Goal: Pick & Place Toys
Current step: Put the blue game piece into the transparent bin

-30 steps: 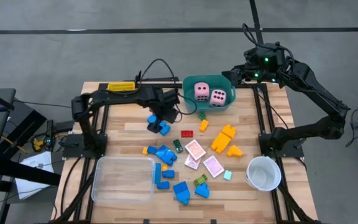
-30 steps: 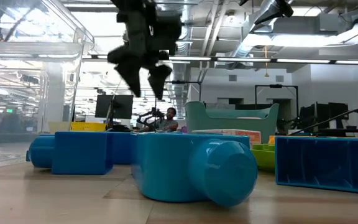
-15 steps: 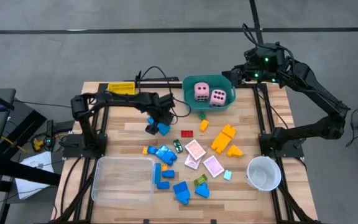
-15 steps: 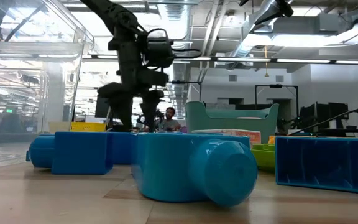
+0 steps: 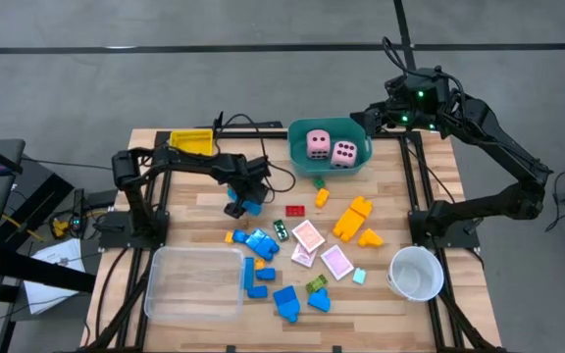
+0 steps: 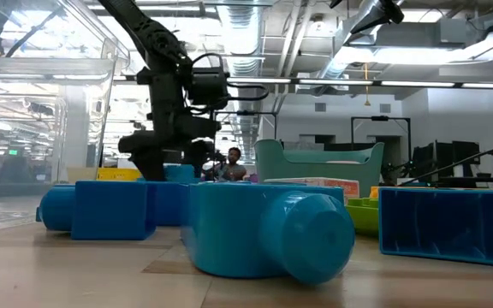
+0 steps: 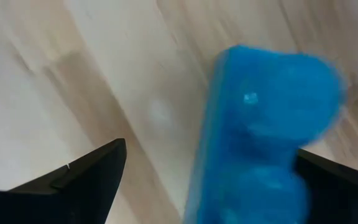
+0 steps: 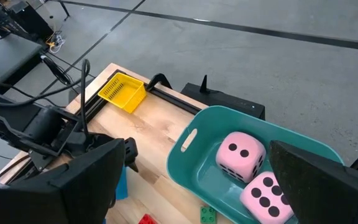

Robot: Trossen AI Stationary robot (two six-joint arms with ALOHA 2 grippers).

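Observation:
Toys lie across the wooden table: several blue blocks [image 5: 261,245], yellow-orange blocks [image 5: 354,220], a red block [image 5: 294,210] and pink-white cards [image 5: 308,235]. Two pink dice [image 5: 332,149] sit in the teal tub [image 5: 302,162] at the far edge. My left gripper [image 5: 243,201] points down, low over a blue block [image 5: 256,206] left of centre. It is open, one finger on either side of that block [image 7: 260,124]. My right gripper [image 8: 197,148] hangs open, high above the tub's right side, and holds nothing.
A clear tray [image 5: 194,282] stands at the near left, a white cup [image 5: 417,273] at the near right and a small yellow tray [image 5: 191,140] at the far left corner. Big blue blocks [image 6: 264,231] fill the front of the low view.
My left gripper has come down from well above the table to just over the blue block, drifting a little toward the near left. It has stayed open. The block has moved a little.

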